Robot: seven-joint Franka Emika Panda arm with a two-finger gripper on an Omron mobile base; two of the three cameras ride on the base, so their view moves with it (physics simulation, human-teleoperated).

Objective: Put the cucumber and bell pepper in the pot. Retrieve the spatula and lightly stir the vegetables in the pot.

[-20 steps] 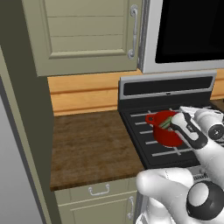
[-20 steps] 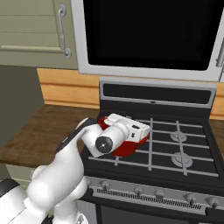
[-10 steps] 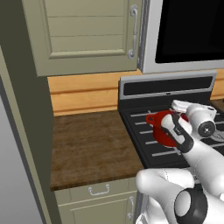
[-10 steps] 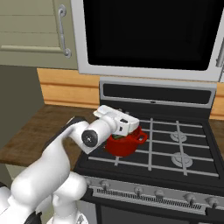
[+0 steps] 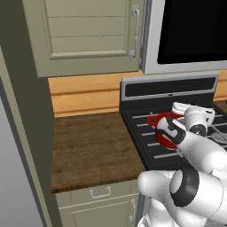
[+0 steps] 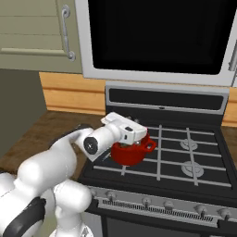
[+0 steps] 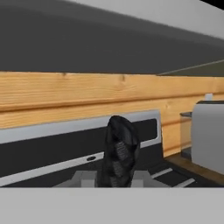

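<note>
The red pot [image 5: 162, 129] [image 6: 132, 154] stands on the front left burner of the black stove [image 6: 185, 157]. My white hand [image 5: 195, 119] [image 6: 124, 131] hovers just over the pot's rim and lies level, pointing at the stove's back panel. It hides what is inside the pot. In the hand view my gripper's two grey fingers stand apart. I can make out the spatula's black handle held between them. The cucumber and bell pepper are out of view.
A wooden counter [image 5: 95, 148] runs left of the stove, under a beige cabinet [image 5: 88, 35]. A microwave [image 6: 157, 37] hangs over the stove. A grey box-shaped appliance [image 7: 208, 133] stands to the right in the hand view. Bare burners [image 6: 190, 167] lie right of the pot.
My hand has shifted a little to the left over the pot and turned to lie level. The elbow has swung. The pot has stayed in place.
</note>
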